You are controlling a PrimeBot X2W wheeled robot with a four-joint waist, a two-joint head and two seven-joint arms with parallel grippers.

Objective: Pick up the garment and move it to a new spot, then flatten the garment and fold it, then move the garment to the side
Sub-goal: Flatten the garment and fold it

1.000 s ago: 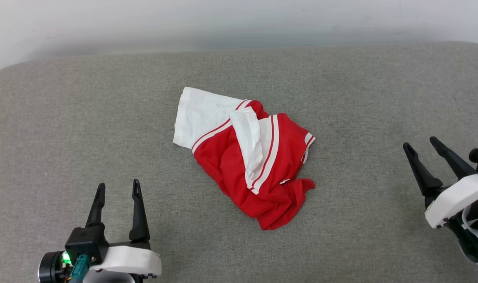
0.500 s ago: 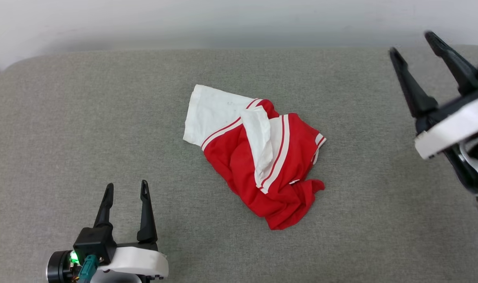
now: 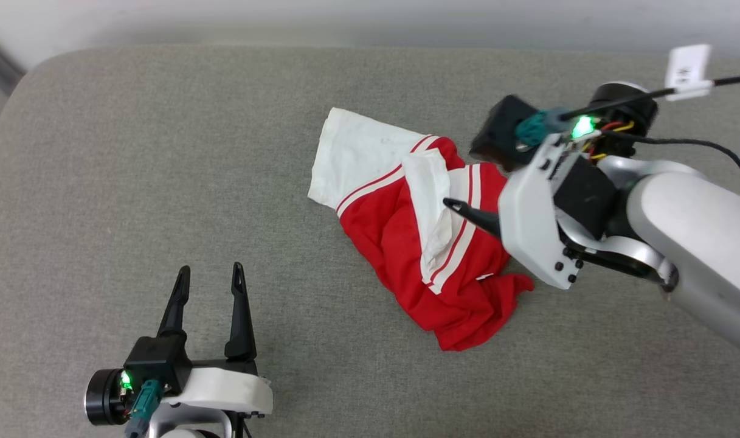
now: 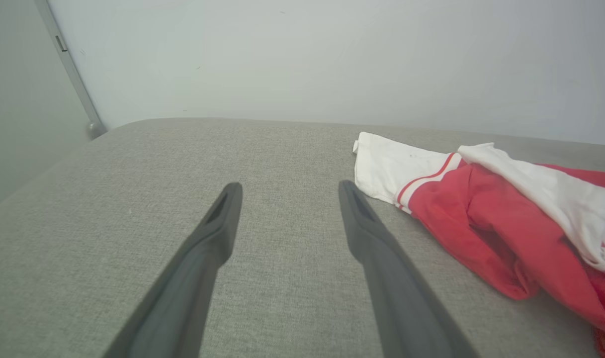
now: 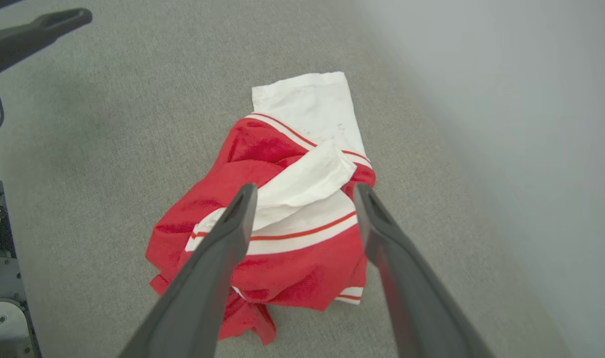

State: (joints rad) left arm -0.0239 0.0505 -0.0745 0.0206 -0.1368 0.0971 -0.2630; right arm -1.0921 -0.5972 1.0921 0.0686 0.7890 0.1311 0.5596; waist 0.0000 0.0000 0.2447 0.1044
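the shirt [image 3: 418,243] lies crumpled mid-cushion [image 3: 132,152], soft, light and floppy. i judge the raised white fold [image 5: 302,180] on top the best place to pinch. my right pincer [image 5: 304,194], spread wide, now hangs over it, where a second ago it sat low at the side. my left pincer [image 3: 211,271] is spread too, idle, apart from the cloth.

Looks like a robot test lab, not a home. Told by the plain pale wall [image 4: 332,59], the grey fabric-covered work surface [image 3: 132,182] with rounded corners, a bare metal strip [image 4: 72,74] up the wall, and loose wiring [image 3: 614,126] with a white tag [image 3: 686,66] on the robot arm [image 3: 692,225].
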